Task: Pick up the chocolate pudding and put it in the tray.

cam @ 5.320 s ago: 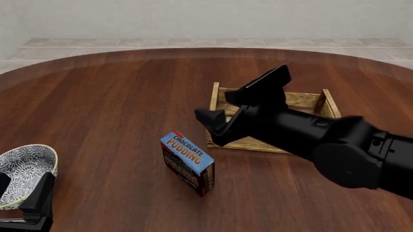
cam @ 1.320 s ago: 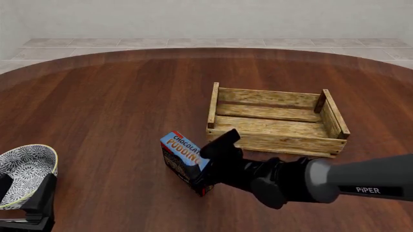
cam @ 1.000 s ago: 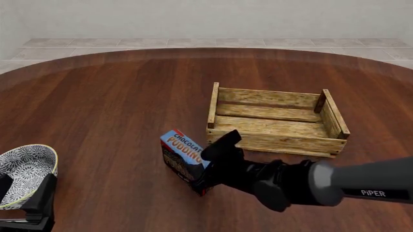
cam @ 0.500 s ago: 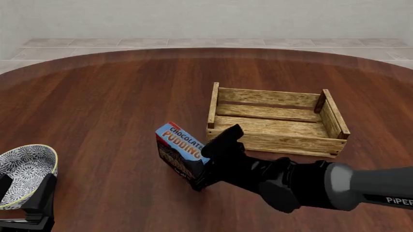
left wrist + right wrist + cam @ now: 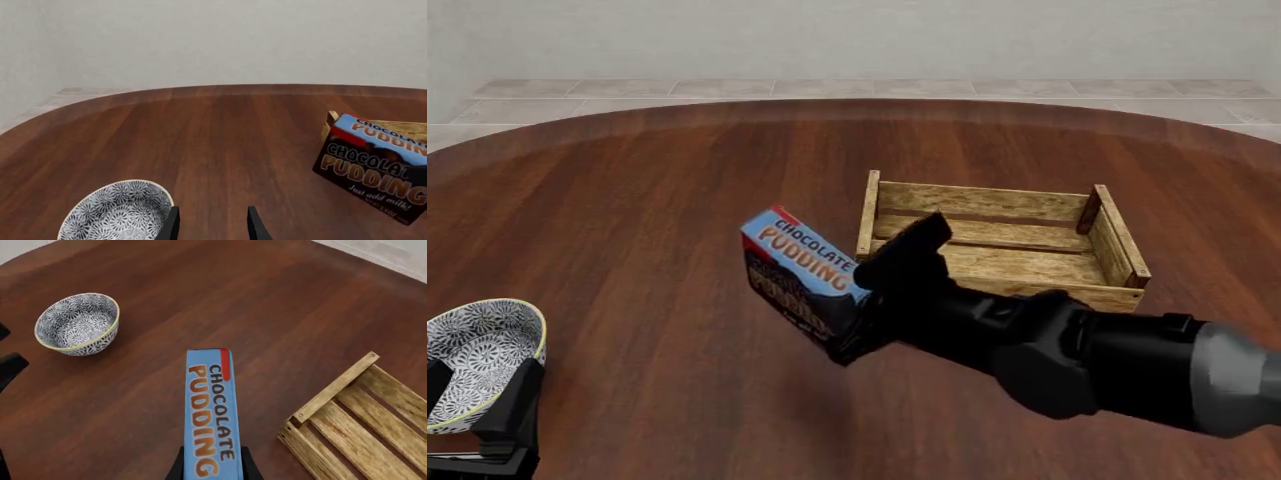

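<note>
The right gripper (image 5: pixel 861 300) is clenched on the pudding (image 5: pixel 801 272), 1 finger on each broad side, as the right wrist view shows with the blue top (image 5: pixel 212 415) running out between the 2 fingers (image 5: pixel 177 469). In the front view the carton hangs clear of the table (image 5: pixel 627 220), tilted, its blue face up and toward 2 o'clock, its dark side facing 7 o'clock. It sits just beside the tray (image 5: pixel 1001 245), at about 9 o'clock from it, near the tray's front-left corner post and outside the walls. The left wrist view shows the carton (image 5: pixel 373 167) in front of that tray corner (image 5: pixel 330 120).

The tray lies on the table right of centre, its long sides running across the view.

The left gripper (image 5: pixel 487 430) rests at the near left edge, at 7 o'clock from the carton and well apart from it, its 2 fingers (image 5: pixel 170 225) spread with nothing between them. The bowl (image 5: pixel 474 355) sits just beside it
</note>
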